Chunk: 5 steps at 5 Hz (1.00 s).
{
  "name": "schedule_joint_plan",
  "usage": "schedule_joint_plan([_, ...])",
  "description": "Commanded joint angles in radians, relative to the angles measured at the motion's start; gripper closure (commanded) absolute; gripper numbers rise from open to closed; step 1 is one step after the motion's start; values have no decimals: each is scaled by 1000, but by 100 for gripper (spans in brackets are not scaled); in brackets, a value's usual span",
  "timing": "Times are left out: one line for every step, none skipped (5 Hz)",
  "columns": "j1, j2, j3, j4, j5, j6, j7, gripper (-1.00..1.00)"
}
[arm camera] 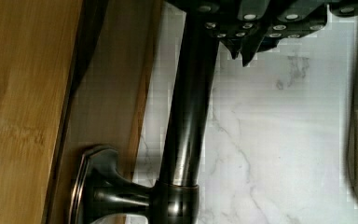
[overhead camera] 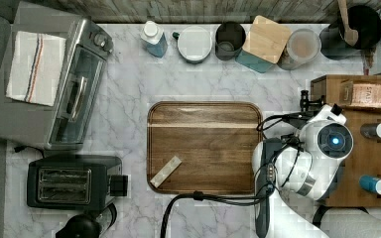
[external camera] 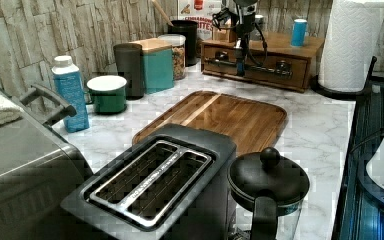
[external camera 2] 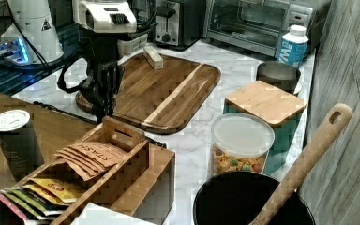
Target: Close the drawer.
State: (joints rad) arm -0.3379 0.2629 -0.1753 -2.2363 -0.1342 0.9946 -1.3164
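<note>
From straight above, our top view looks down on the marble counter (overhead camera: 129, 89). Our left view sits low and near behind the toaster (external camera: 150, 185), facing across the board (external camera: 230, 117) to the far cabinet (external camera: 265, 60). Our right view looks the opposite way from behind the cabinet's tea box (external camera 2: 98, 173), the toaster (external camera 2: 171, 23) far. Both side views share the board (external camera 2: 168, 89). Our wrist view hangs very close over the drawer handle (arm camera: 186, 107).

Board (overhead camera: 204, 147) mid-counter, toaster (overhead camera: 72, 180) at the top view's left, cabinet (overhead camera: 367, 163) with bottles at the top view's right.
</note>
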Motion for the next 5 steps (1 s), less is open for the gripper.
schedule_joint_plan([-75, -21, -99, 209, 2, 68, 4, 100])
schedule_joint_plan([-75, -21, -99, 209, 2, 68, 4, 100])
schedule_joint_plan([-75, -21, -98, 209, 2, 68, 3, 100])
schedule_joint_plan([-74, -21, -99, 209, 2, 68, 4, 100])
schedule_joint_plan([-72, -21, -101, 209, 3, 68, 3, 100])
